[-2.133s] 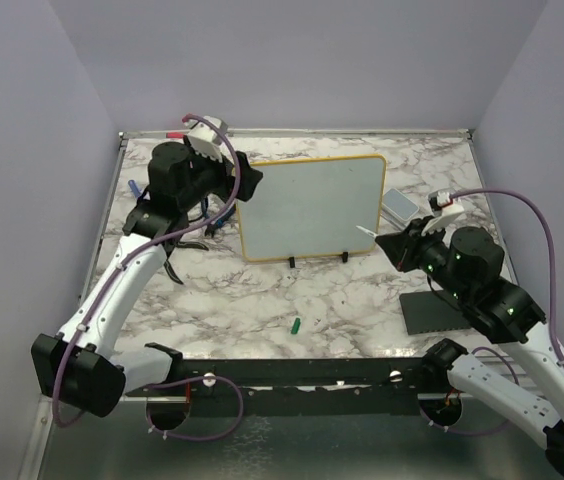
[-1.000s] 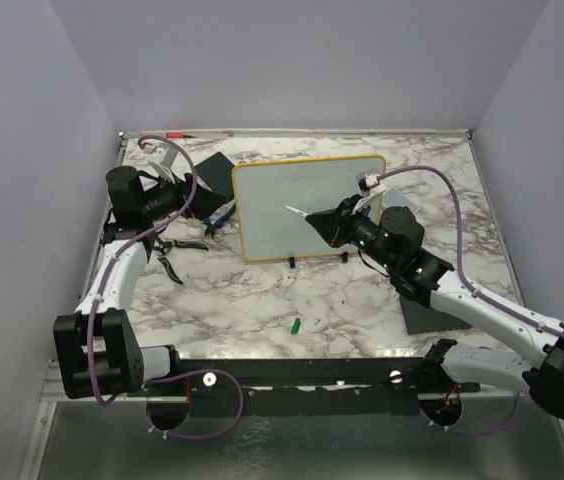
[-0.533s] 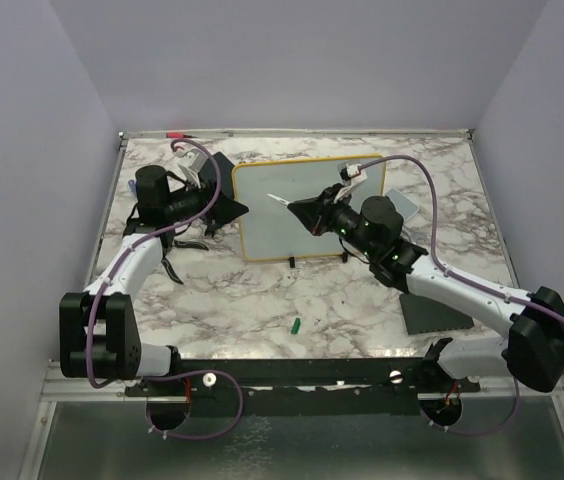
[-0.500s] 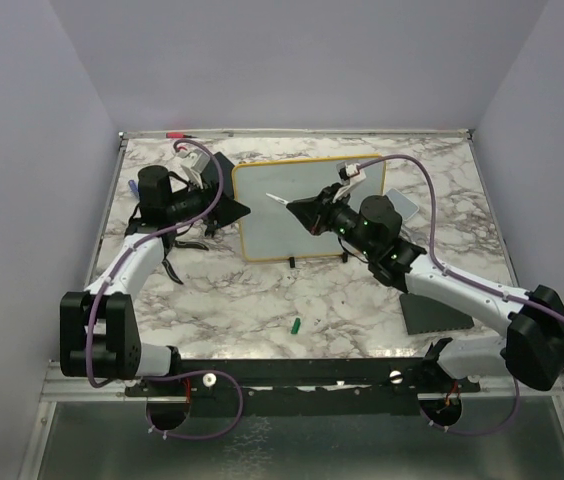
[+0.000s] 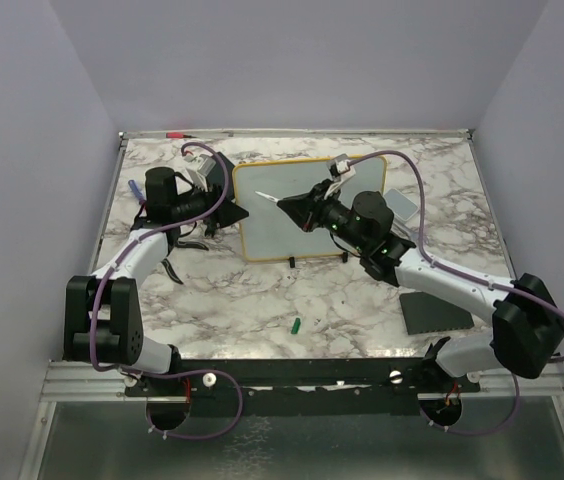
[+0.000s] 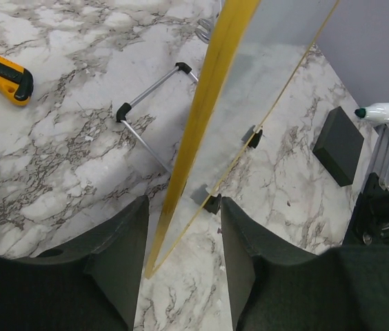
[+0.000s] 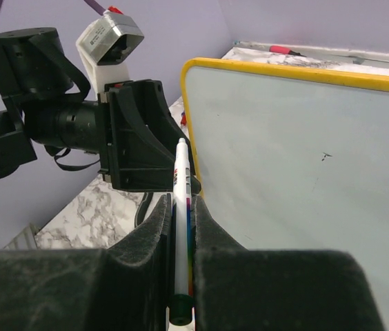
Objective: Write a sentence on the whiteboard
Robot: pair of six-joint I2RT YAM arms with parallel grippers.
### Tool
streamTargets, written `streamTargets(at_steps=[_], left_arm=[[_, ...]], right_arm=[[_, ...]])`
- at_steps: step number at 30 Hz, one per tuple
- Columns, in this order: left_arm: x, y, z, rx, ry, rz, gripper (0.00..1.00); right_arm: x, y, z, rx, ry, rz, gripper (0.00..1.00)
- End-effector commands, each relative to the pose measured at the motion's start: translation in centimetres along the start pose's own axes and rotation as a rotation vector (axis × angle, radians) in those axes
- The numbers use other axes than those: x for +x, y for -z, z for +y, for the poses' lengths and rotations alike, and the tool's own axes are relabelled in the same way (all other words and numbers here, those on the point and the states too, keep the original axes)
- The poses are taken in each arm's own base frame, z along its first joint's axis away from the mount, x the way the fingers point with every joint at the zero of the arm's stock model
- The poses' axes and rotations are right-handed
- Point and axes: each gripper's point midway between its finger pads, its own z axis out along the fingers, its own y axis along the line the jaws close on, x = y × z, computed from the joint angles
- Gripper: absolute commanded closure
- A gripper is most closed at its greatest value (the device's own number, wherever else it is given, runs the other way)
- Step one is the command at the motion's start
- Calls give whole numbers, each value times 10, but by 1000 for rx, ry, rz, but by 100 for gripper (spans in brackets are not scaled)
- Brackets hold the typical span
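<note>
The whiteboard (image 5: 312,212), white with a yellow-orange frame, stands upright on two black feet at mid-table. My left gripper (image 5: 232,210) is open and straddles the board's left edge; in the left wrist view the yellow frame (image 6: 212,89) runs between the two fingers (image 6: 122,248) with a gap on each side. My right gripper (image 7: 179,207) is shut on a white marker (image 7: 181,181). The marker's tip (image 5: 277,197) points at the board's upper left area. The sentence is out of view; the whiteboard face (image 7: 305,158) shows only a tiny dark mark (image 7: 326,156).
A green cap (image 5: 296,325) lies in front of the board. A flat black pad (image 5: 432,312) sits near right. Black pliers (image 5: 174,262) lie left of the board and a yellow knife behind it. A red marker (image 5: 175,134) rests at the back edge.
My left gripper has moved down onto the board's left edge and its jaws have narrowed. The right arm has carried the marker leftward across the board to its upper left.
</note>
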Motion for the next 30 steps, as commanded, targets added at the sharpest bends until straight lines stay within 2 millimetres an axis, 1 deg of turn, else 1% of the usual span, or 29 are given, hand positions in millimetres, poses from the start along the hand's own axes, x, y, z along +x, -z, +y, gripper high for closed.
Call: streamTargets(at_steps=[1, 3, 6, 9, 14, 15, 18, 21, 26, 30], left_arm=[[-9, -2, 5, -18, -44, -8, 56], [-8, -2, 6, -23, -42, -7, 59], [-7, -2, 9, -36, -41, -3, 67], [-6, -2, 12, -50, -44, 1, 69], [-4, -2, 14, -62, -47, 6, 77], [-3, -2, 15, -64, -48, 8, 78], [-3, -2, 16, -69, -54, 10, 79], [-3, -1, 16, -72, -62, 8, 86], [-2, 0, 18, -81, -66, 9, 91], [-3, 0, 17, -81, -72, 9, 93]], right_arm=[[-12, -11, 8, -29, 29, -39, 100], [-11, -14, 5, -16, 30, -39, 100], [-11, -16, 3, -7, 34, -45, 100], [-10, -19, 0, 15, 49, -50, 100], [-8, -23, -2, 32, 61, -59, 100], [-10, -24, -5, 55, 63, -69, 100], [-8, -27, -8, 72, 71, -72, 100], [-9, -29, -9, 80, 78, -83, 100], [-11, -32, -8, 78, 85, -98, 100], [-12, -36, -7, 75, 91, -104, 100]])
